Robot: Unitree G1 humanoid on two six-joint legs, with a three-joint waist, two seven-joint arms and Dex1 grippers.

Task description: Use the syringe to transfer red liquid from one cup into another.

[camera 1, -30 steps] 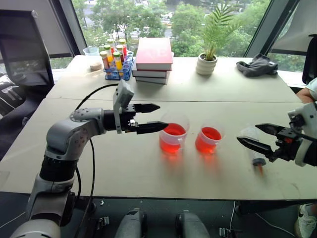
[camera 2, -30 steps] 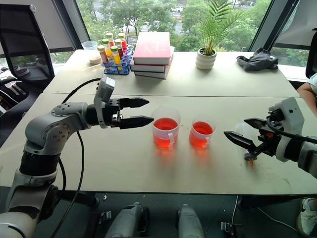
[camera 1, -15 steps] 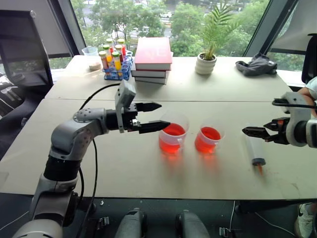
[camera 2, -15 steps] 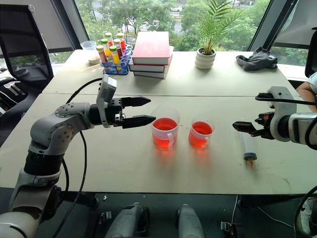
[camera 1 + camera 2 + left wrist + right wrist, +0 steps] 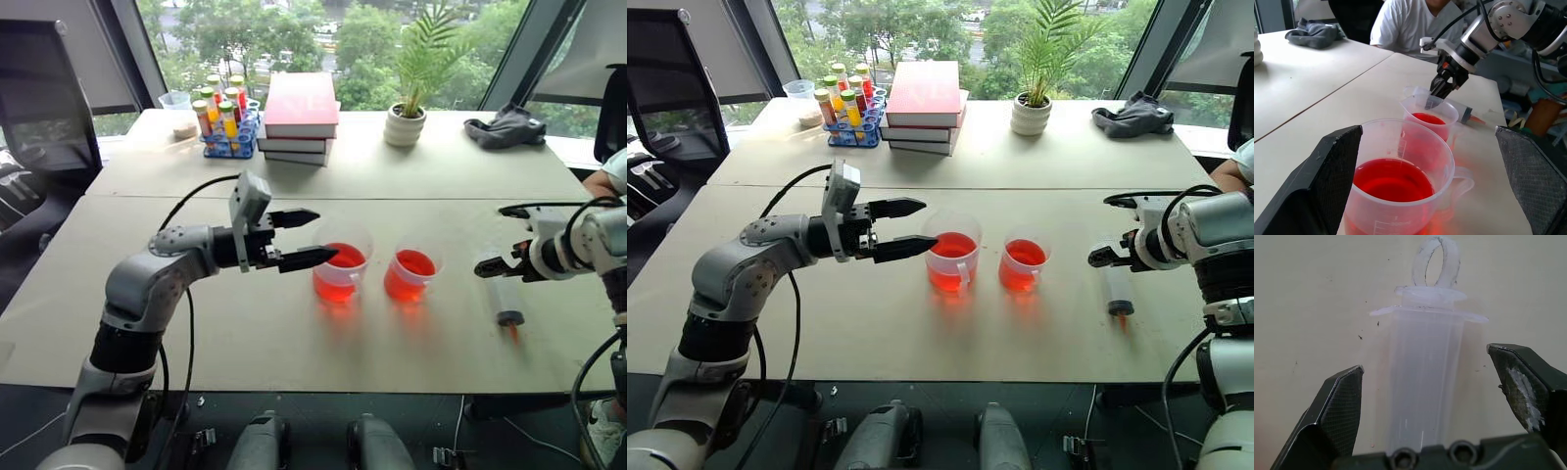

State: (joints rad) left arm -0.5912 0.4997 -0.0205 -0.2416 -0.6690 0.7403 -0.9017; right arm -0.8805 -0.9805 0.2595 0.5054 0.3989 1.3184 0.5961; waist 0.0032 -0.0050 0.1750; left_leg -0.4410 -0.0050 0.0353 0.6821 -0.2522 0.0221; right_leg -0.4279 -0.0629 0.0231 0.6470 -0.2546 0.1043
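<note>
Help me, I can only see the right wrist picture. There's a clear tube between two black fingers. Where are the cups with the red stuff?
Observer: Two cups stand on the table to the left of that tube, which is the syringe. The smaller cup is nearest it, and the taller cup is further left.
Operator: Is there red in both?
Observer: Yes, both cups hold red liquid.
Operator: What is the other arm doing?
Observer: The left gripper is open and points at the taller cup from the left.
Operator: Which way does the syringe point?
Observer: It lies flat, with its small orange tip toward the robot's edge of the table.
</note>
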